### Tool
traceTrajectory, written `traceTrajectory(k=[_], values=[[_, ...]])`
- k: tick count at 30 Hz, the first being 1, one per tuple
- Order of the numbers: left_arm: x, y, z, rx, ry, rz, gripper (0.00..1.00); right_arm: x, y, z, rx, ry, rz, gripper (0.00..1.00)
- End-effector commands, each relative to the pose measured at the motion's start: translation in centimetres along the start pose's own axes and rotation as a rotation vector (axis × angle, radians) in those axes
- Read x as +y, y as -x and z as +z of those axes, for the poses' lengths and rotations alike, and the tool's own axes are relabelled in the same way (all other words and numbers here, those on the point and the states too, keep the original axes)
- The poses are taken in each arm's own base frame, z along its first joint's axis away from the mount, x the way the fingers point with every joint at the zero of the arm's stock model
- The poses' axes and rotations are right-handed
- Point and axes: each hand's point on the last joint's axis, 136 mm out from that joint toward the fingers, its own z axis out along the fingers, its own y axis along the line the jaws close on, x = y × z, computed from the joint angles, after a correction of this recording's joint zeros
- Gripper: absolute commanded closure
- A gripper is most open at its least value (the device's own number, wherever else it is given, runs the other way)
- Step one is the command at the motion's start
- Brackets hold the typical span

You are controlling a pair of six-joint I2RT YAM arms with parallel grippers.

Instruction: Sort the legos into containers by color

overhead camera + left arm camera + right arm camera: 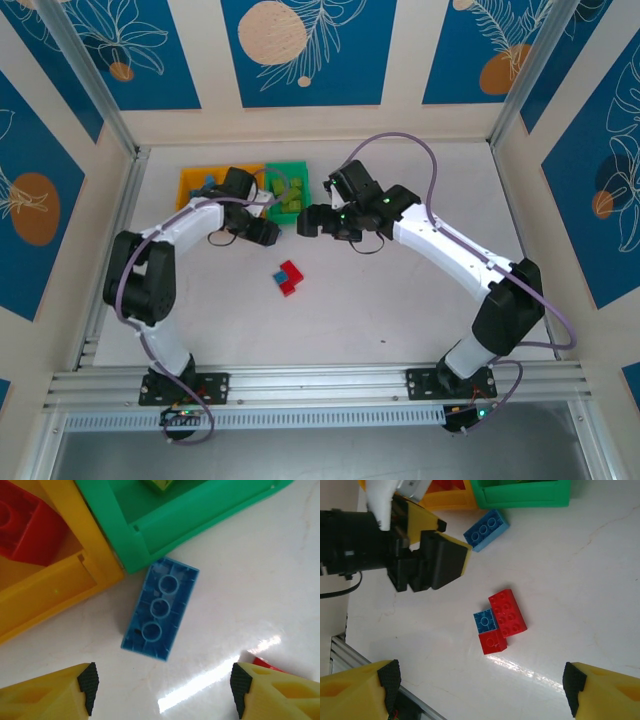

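Note:
A light blue brick (160,608) lies upside down on the table, against the corner where the green bin (150,525) meets an orange-yellow bin (60,580). My left gripper (162,690) hangs open just short of it, with nothing between the fingers. A red brick (25,525) lies in that yellow bin. Lime green bricks (290,195) fill the green bin (288,170). My right gripper (480,685) is open above a cluster on the table: a long red brick (507,612), a small blue brick (485,621) and a small red brick (492,641).
Blue bricks (205,183) show in the far-left yellow bin (190,195). The left gripper (440,560) reaches in close beside the right one near the bins. An aluminium rail (320,380) runs along the table's near edge.

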Motion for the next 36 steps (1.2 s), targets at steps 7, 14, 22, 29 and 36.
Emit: traceTrajectory(k=[7,14,22,29,36], values=[[0.0,1.9,3.1,0.013,0.041,0.077,0.35,-0.3,-0.4,-0.3,0.01,0.001,0.013,0.13],[0.3,1.0,5.3,0.088,0.111,0.125,0.4,-0.8,-0.7,-0.4,0.014,-0.013,0.031,0.14],[-0.8,0.0,4.6,0.102,0.084,0.137,0.6,-0.8,-0.7,-0.5,0.009,-0.014,0.035,0.14],[-2.5,0.5,-0.5,-0.001,0.033,0.127,0.68,-1.0,-0.6,-0.8,0.001,-0.024,0.038,0.14],[1.9,3.6,-7.5,-0.209,0.111,-0.096,0.69,-1.2,-0.3,-1.0,-0.014,-0.031,0.042,0.14]])
